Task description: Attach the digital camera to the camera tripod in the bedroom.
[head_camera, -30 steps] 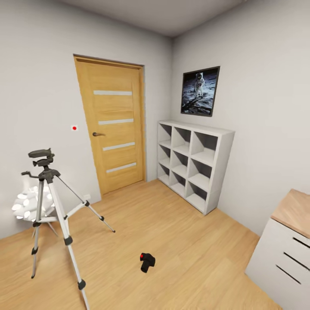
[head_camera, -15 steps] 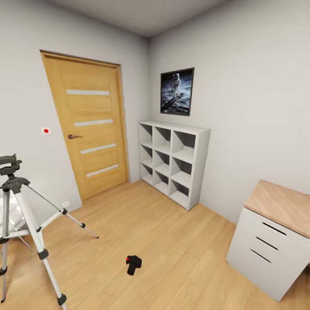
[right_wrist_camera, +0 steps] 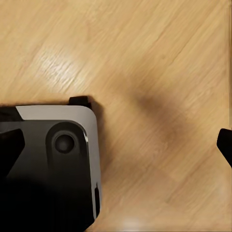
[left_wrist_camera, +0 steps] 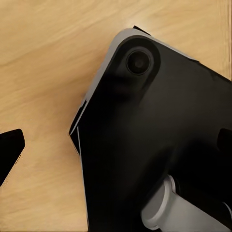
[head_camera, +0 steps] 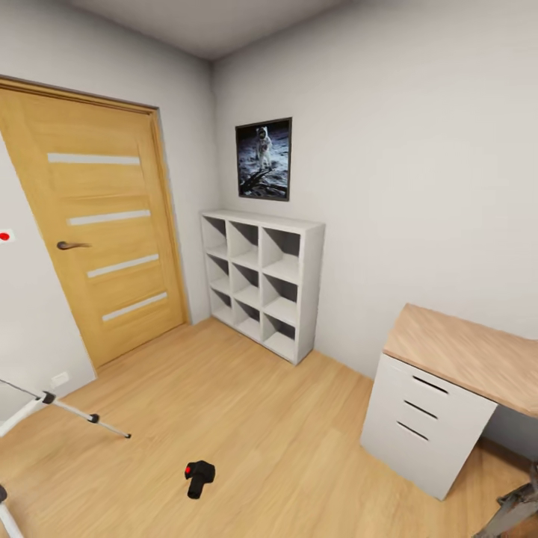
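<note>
Head view has the digital camera [head_camera: 199, 477] lying on the light wood floor [head_camera: 246, 418], low and left of centre, red dot showing, with bare boards all around it. Off to its left, one silver leg of the camera tripod [head_camera: 71, 411] slants across the boards at the picture's edge, and a second leg with a black joint clips the bottom corner; the two things sit well apart.

Beyond the camera, the wooden door [head_camera: 97, 224] stands shut in the left wall, a small plate with a red dot [head_camera: 5, 236] just beside it. A white cube shelf [head_camera: 261, 280] sits in the corner under a framed moon picture [head_camera: 263, 158]. On the right, a white drawer unit with a wooden top [head_camera: 448, 388] juts into the room, and a wide stretch of open floor runs between it and the camera.

Since a second ago the whole scene has slid leftward as the view swings right: the tripod's head is gone from the picture and more of the drawer unit has come in.

Both wrist views look down on wood floor past the robot's dark base [left_wrist_camera: 159, 145] [right_wrist_camera: 48, 169]. Only dark finger edges peek in, so I cannot tell how wide either gripper stands or where the camera lies from them.
</note>
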